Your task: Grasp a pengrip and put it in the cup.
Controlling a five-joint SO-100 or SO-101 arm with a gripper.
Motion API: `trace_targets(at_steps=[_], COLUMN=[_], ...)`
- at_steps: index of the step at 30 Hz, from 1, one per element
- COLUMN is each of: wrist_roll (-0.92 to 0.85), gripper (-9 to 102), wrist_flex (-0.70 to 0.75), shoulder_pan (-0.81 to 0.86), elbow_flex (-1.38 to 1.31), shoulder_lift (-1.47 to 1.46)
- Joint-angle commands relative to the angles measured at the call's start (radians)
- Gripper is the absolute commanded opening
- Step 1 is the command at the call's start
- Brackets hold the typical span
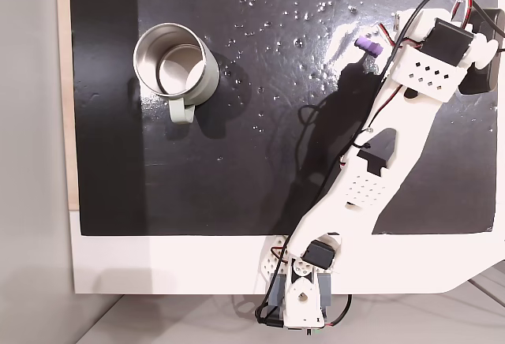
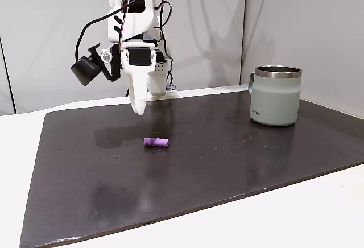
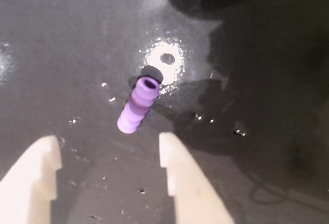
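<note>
Your end effector (image 3: 108,157) hangs above the dark surface (image 2: 227,157) with its fingers apart and empty, so the pengrip (image 3: 136,106) lying flat below them can be taken. The cup (image 1: 175,65) stands well apart, upright, its mouth ready.

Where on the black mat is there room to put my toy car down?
The widest bare patch is the middle of the black mat, between the pengrip and the cup, reaching to the mat's front edge. It is crowded near the pengrip, where the open gripper hangs just above.
</note>
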Motion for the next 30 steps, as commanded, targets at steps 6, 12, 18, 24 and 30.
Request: trace_targets(at_steps=[6,12,18,24,30], wrist_roll=[0.029,0.051,0.067,0.064,0.052], gripper=[19,19,19,19,18], wrist_flex=[0.008,0.008,0.008,0.008,0.008], shoulder_pan=[-0.049,-0.094,-0.107,-0.089,-0.063], elbow_flex=[-0.086,-0.097,-0.124,-0.146,-0.193], shoulder_lift=[-0.044,-0.098,-0.170,-0.201,-0.268])
